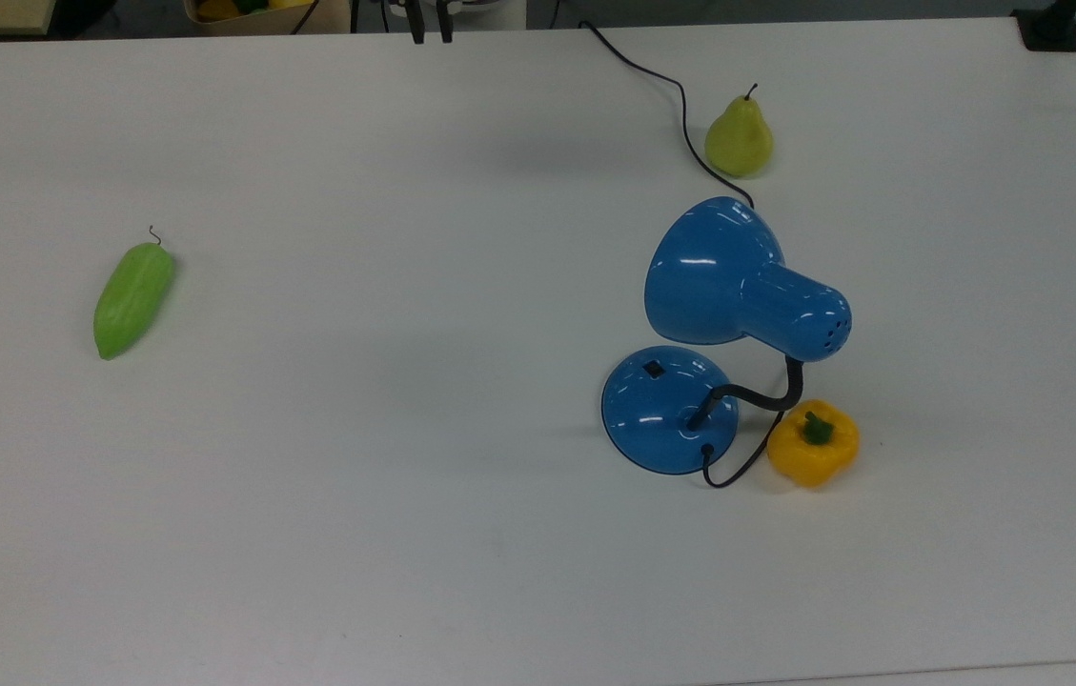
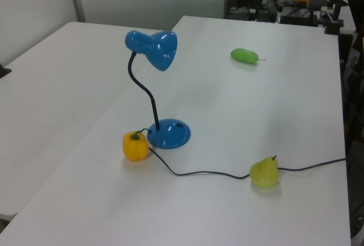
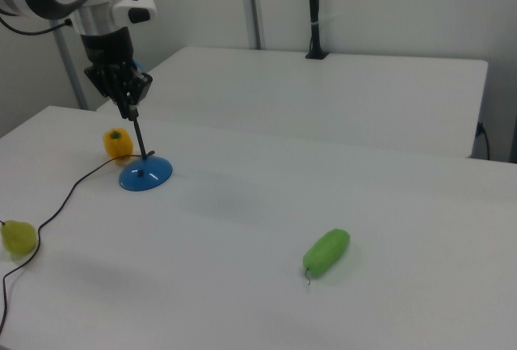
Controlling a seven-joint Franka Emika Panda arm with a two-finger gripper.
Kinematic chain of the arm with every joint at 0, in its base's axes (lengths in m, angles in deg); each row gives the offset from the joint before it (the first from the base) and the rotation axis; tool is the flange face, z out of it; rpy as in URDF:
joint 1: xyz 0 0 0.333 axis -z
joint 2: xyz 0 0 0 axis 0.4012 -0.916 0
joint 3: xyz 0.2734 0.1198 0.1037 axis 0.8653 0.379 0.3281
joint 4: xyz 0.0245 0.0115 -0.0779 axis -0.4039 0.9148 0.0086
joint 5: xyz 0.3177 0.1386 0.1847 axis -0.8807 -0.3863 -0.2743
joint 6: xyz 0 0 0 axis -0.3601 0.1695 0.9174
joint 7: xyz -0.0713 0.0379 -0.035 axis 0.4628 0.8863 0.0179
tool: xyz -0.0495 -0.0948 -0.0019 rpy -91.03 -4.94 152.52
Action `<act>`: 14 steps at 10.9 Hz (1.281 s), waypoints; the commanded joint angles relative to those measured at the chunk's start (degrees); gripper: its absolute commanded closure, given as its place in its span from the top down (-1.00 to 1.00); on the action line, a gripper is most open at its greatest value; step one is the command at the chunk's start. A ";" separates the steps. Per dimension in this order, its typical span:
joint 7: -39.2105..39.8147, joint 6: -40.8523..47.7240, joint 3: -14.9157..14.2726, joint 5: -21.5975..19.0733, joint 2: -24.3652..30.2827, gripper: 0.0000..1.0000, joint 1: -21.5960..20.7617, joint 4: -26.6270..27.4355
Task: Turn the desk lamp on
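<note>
While the glossy blue cone-shaded desk lamp (image 1: 723,333) stands unlit on the white worktop (image 1: 404,476) beside a yellow toy pepper (image 1: 813,442), the pincer (image 3: 127,107), only partly open, approaches; pressing the base's small black switch (image 1: 654,369) remains.

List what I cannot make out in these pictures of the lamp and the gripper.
- Desk lamp shade, right view: hidden behind the gripper.
- Switch on the lamp base, top view: too small to tell which way it is set.
- Cord, top view: runs off the top edge, so its plug end is cut off.
- Gripper, top view: cut off by the top edge, with just two separated fingertips showing.
</note>
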 commanded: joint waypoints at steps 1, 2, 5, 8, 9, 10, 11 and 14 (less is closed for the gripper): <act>1.10 -1.73 -0.80 -1.38 0.27 -1.00 -0.74 1.29; 1.10 -1.73 -0.80 -1.73 0.26 -1.00 -0.82 1.38; 1.54 -1.64 -0.71 -2.08 0.53 -1.00 -1.00 2.69; 1.80 -3.39 0.16 -2.09 -1.66 -1.00 -2.05 2.96; 1.98 -5.49 0.87 -2.08 -2.63 -1.00 -2.06 3.83; 2.15 -7.95 1.05 -2.08 -3.68 -1.00 -2.84 4.71; 3.02 -12.23 1.05 -2.00 -5.08 -1.00 -4.41 6.11; 3.12 -22.43 1.22 -2.00 -10.53 -1.00 -5.48 7.79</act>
